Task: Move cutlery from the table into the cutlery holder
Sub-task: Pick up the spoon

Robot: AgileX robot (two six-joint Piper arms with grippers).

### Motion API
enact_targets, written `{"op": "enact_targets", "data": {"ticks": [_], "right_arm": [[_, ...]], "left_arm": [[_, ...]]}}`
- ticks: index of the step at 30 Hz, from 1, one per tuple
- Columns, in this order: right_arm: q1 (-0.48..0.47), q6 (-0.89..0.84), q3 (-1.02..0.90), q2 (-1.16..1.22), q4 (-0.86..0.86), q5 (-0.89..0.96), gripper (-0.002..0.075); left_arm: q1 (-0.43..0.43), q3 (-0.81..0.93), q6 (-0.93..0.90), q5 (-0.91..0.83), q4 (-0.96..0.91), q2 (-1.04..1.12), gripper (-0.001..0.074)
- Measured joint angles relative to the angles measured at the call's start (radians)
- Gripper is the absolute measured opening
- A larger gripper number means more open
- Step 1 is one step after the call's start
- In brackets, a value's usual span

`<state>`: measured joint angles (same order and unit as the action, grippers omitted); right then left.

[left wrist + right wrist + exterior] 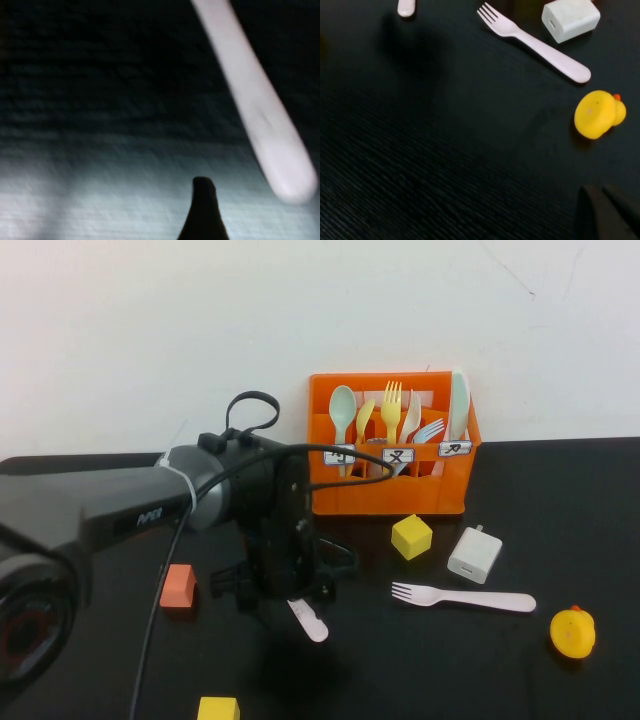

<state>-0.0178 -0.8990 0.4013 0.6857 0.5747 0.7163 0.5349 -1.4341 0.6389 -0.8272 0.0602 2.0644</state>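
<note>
One wide black bench (560, 490) fills the lower half of the high view, and the left arm (150, 505) sweeps in from the left edge to the centre. At upper centre-right, against the white wall, stands the orange cutlery holder (390, 495), already bristling with a pale green spoon (343, 410) and a yellow fork (392, 405) among other pieces. Below it, centre frame, the left gripper (290, 595) hangs low over the bench with the pink spoon (309, 620) poking out beneath it; whether its fingers pinch that spoon, I cannot tell. The pink fork (462, 597) lies flat at lower right, tines toward the left of the frame, just below a white charger (475, 554) and a yellow cube (411, 537). A yellow duck (573, 632) sits near the right edge. The right gripper (607, 212) shows only at the lower right of its own wrist view, fingers pressed together, near the duck.
</note>
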Motion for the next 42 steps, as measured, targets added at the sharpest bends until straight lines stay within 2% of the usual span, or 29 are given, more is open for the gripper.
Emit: {"op": "enact_targets", "data": {"ticks": [5,14,26,33,37,38,42], "right_arm": [[0.0,0.0,0.0,0.0,0.006,0.0,-0.0002],[0.0,0.0,0.0,0.0,0.013,0.0,-0.0002],[0.0,0.0,0.0,0.0,0.016,-0.005,-0.0002],[0.0,0.0,0.0,0.0,0.016,-0.009,-0.0002],[0.0,0.0,0.0,0.0,0.016,-0.012,-0.0002],[0.0,0.0,0.0,0.0,0.016,-0.013,-0.0002],[0.0,0.0,0.0,0.0,0.016,-0.014,-0.0002]], "left_arm": [[-0.035,-0.064,0.016,-0.014,0.01,0.074,0.0453],[-0.037,-0.169,0.039,-0.027,0.015,0.138,0.0453],[-0.037,-0.195,0.042,-0.098,-0.038,0.18,0.0448],[-0.037,-0.198,0.042,-0.121,-0.078,0.181,0.0305],[-0.038,-0.198,0.038,-0.123,-0.072,0.182,0.0156],[-0.04,-0.198,0.029,-0.123,-0.069,0.182,0.0137],[-0.05,-0.198,0.018,-0.133,-0.06,0.182,0.0139]]}}
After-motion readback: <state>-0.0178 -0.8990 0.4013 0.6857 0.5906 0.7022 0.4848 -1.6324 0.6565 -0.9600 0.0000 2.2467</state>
